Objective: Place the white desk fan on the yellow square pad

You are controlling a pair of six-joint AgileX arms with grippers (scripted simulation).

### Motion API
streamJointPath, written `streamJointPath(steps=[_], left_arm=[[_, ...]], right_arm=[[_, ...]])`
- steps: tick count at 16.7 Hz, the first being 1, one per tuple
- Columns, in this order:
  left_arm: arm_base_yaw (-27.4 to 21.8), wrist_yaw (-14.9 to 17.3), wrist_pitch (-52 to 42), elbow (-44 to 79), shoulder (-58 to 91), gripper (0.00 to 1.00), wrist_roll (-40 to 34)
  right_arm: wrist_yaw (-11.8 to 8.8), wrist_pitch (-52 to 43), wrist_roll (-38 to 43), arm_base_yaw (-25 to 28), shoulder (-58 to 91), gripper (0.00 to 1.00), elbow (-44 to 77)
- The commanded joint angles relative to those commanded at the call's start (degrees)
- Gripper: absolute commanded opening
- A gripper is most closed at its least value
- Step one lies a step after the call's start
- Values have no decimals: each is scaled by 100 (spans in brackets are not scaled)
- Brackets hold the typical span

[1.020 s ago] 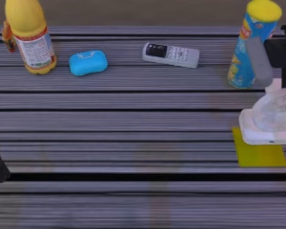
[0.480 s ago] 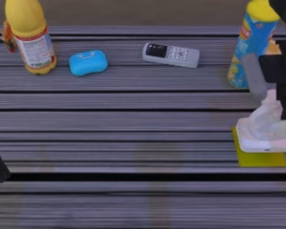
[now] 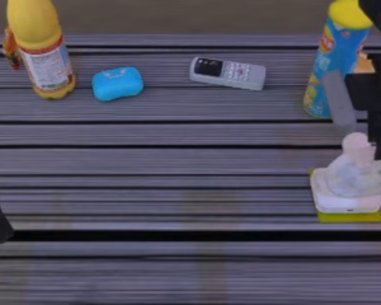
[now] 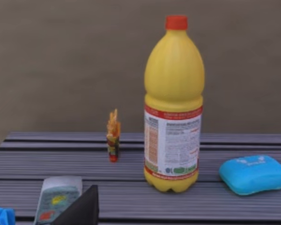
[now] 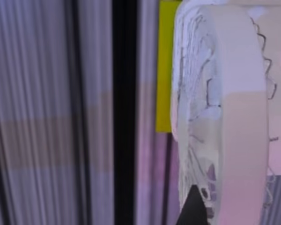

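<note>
Fan has dropped and slid toward the near edge since a second ago: it was hanging off the pad's far edge, now the base covers nearly all of it.

White desk fan [image 3: 349,184] sits on the yellow square pad [image 3: 349,217], far right of the tabletop [image 3: 178,165], near the front. Only a thin yellow strip shows at the near edge and a sliver at the left corner. In my right wrist view the fan [image 5: 215,108] fills the right part of the frame and the pad [image 5: 166,65] peeks out beside it.

My right gripper [image 3: 376,124] is just behind the fan at its rear housing. I cannot tell how wide the fingers are or whether they grip it.

Step in hand, I judge: release and retreat. Open slowly, lift straight up, no sideways drag. The pad is a thin flat sheet and would probably slide on the ribbed slats. The fan is light moulded plastic, round wire grille over a rectangular base, top-heavy, so tippable.

Further back: blue can [image 3: 335,60] just behind my gripper, so watch clearance on the retreat.

Left arm is parked at the left edge.
</note>
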Motion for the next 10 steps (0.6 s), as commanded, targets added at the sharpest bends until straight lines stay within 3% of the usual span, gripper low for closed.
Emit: streamJointPath(steps=[6,10], left_arm=[[0,0,0,0,0,100,0],[0,0,0,0,0,100,0]], right_arm=[[0,0,0,0,0,98,0],[0,0,0,0,0,100,0]])
